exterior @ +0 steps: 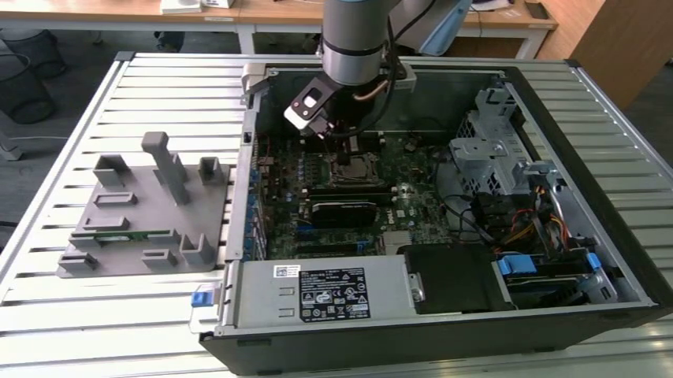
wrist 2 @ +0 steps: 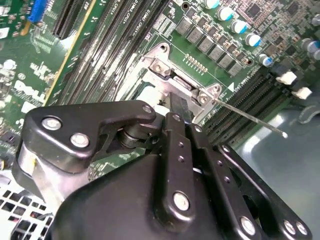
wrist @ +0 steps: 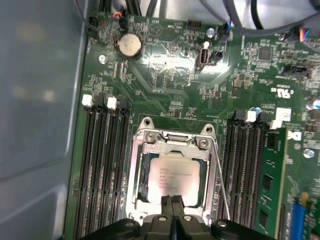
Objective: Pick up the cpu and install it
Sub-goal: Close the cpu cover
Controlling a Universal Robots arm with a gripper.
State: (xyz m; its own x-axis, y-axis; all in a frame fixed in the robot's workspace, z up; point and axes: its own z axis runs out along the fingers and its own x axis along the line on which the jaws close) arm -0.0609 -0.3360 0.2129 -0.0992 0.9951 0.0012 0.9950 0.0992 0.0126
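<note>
Here the gripper [wrist: 172,201] has its two black fingers pressed together, with only a thin seam between them in the first wrist view and nothing seen held between them. The move turns on one relation: the cpu [wrist: 175,175] lies straight beneath the fingertips. It sits flat and face up inside the socket frame [wrist: 140,165], its pale plate showing through the frame's opening. The tips stand over one edge of that plate rather than its middle. Whether they touch it I cannot tell. Being square, the chip has no long axis to line up with, and its sides run parallel to the frame. The thin wire lever [wrist: 221,175] runs along one side of the frame. In the second wrist view its free end juts out past the socket, so I judge it unlatched.

For the exterior view, read the open case [exterior: 589,102] as a dial with twelve at its far wall. The socket and the gripper sit out from the centre toward ten. The power supply [exterior: 315,291] lies between seven and eight, and the drive cage [exterior: 494,142] lies toward one. Outside the case at nine, a grey fixture [exterior: 147,213] holds a green memory stick [exterior: 121,235].

As for writing, the cpu's plate carries fine dark print. The power supply has a black label and a small white sticker, and the motherboard [wrist: 165,75] bears white markings. I leave all of these unread.
</note>
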